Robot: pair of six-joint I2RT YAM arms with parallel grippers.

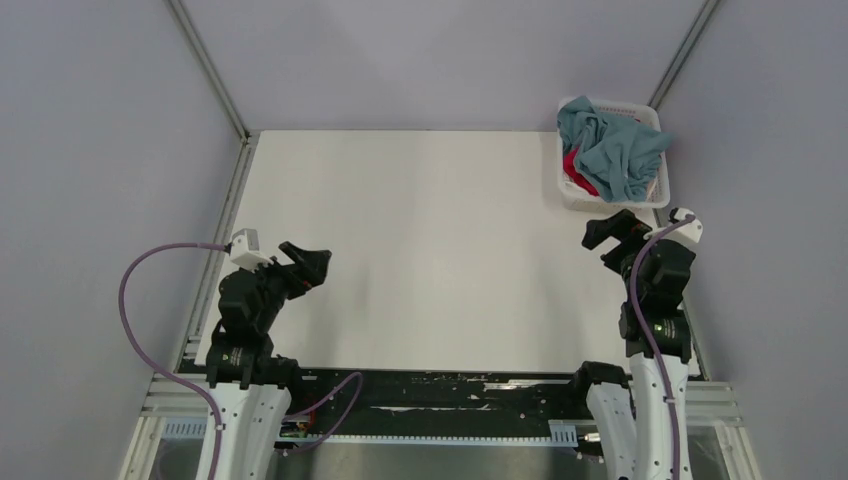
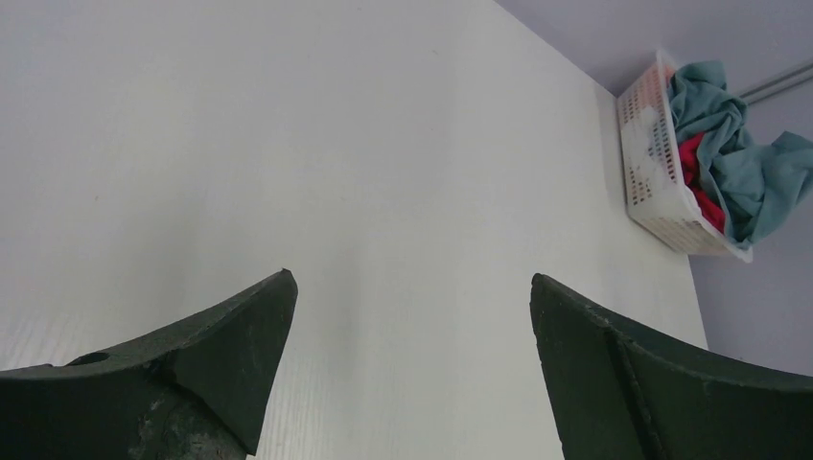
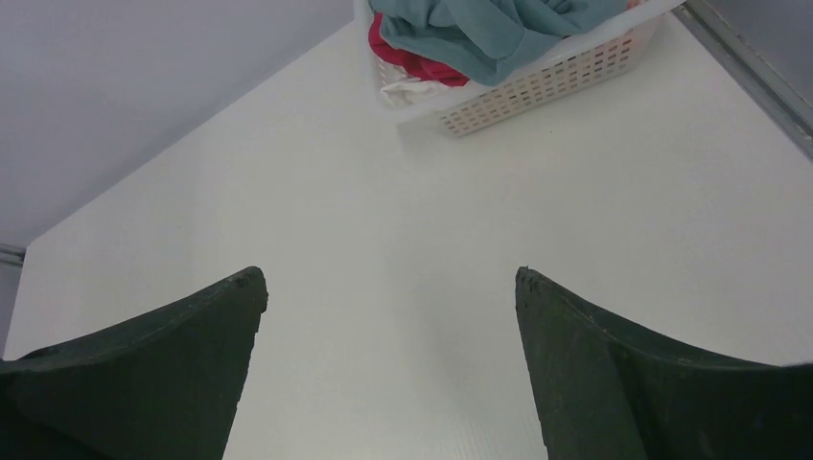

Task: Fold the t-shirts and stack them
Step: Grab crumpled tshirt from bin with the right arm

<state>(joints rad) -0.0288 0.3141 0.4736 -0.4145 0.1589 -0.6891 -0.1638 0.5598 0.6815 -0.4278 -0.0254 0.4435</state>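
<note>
teal t-shirt point(image 1: 615, 148) over red t-shirt point(image 1: 574, 168) bunched in basket point(image 1: 598, 204), far-right tabletop point(image 1: 430, 250) corner, left hand point(image 1: 312, 262) and right hand point(image 1: 606, 230) both spread, empty

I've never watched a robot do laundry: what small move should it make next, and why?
Probably reach the right tool forward to the teal t-shirt heaped on top in the white basket. No shirt lies on the table yet, and that tool stands open, empty and closest to the basket.

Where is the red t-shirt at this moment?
Top view: the red t-shirt sits in the white mesh basket at the far right corner of the table, mostly buried under the teal-blue t-shirt, just beyond the right tool.
</note>
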